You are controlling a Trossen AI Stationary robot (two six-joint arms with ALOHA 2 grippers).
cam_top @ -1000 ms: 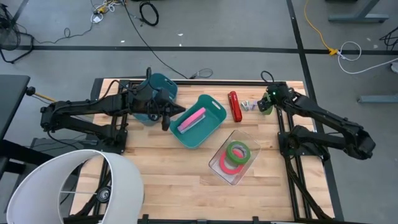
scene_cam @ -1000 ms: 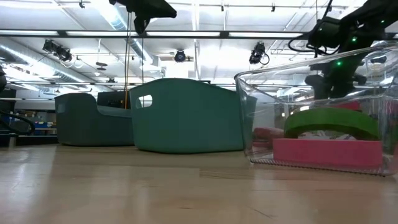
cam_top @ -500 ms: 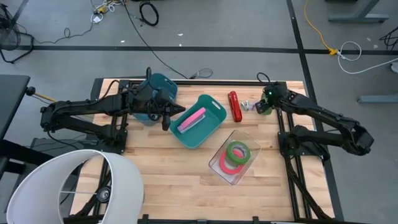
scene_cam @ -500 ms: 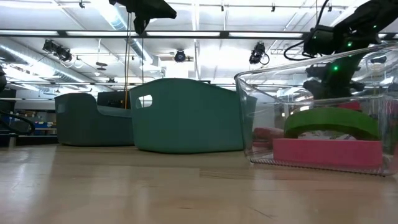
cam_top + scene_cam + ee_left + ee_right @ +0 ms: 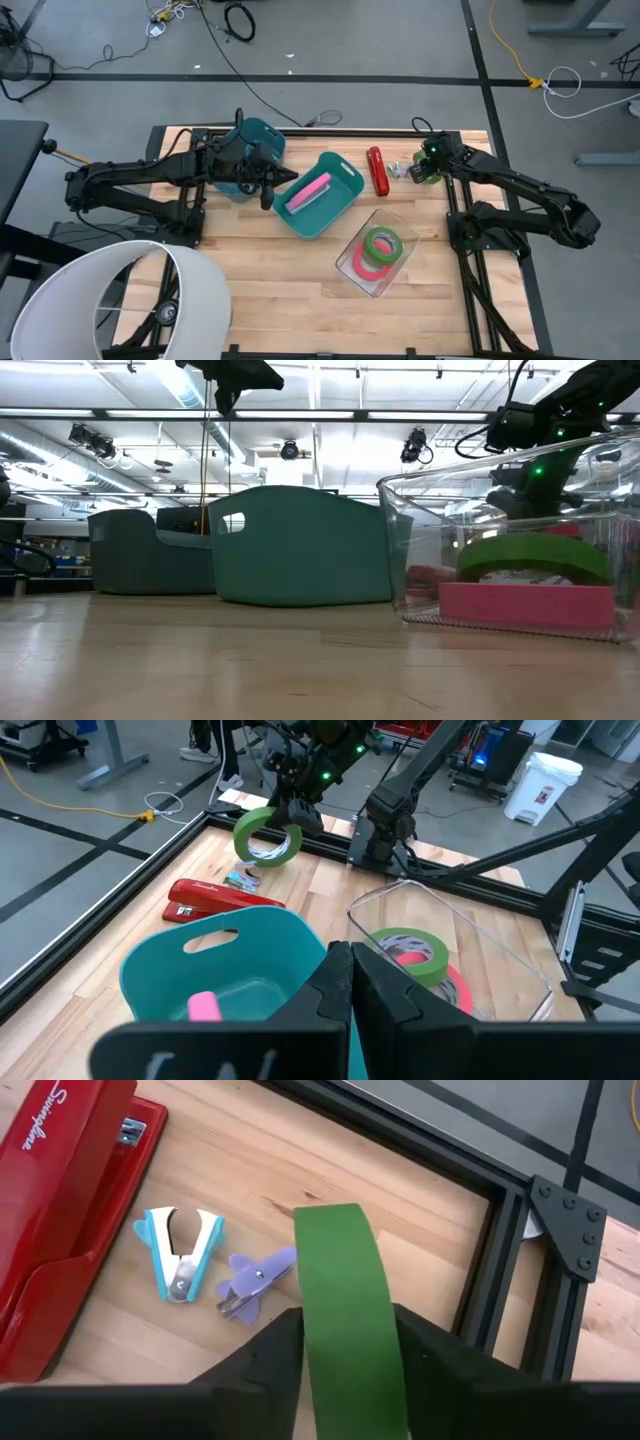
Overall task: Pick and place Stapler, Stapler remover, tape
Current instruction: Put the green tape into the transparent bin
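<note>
The right gripper (image 5: 345, 1342) hides part of the green tape roll (image 5: 348, 1290). The red stapler (image 5: 62, 1210) is cut off by the picture's edge. In the teal bin (image 5: 215, 970), the pink thing (image 5: 205, 1007) (only its tip shows) is too hidden to tell.

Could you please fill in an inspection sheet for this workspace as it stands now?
Surface: wooden table, mostly bare at the front.
Job's things: red stapler lying flat; two staple removers beside it; two tape rolls in the clear tray; another green tape roll on edge.
Clutter: teal bin holding a pink item; second teal bin.
Grippers: right gripper around the green tape roll; left gripper shut, above the teal bin.
Cables: several on the floor.
Surroundings: white round object at the near left corner.
</note>
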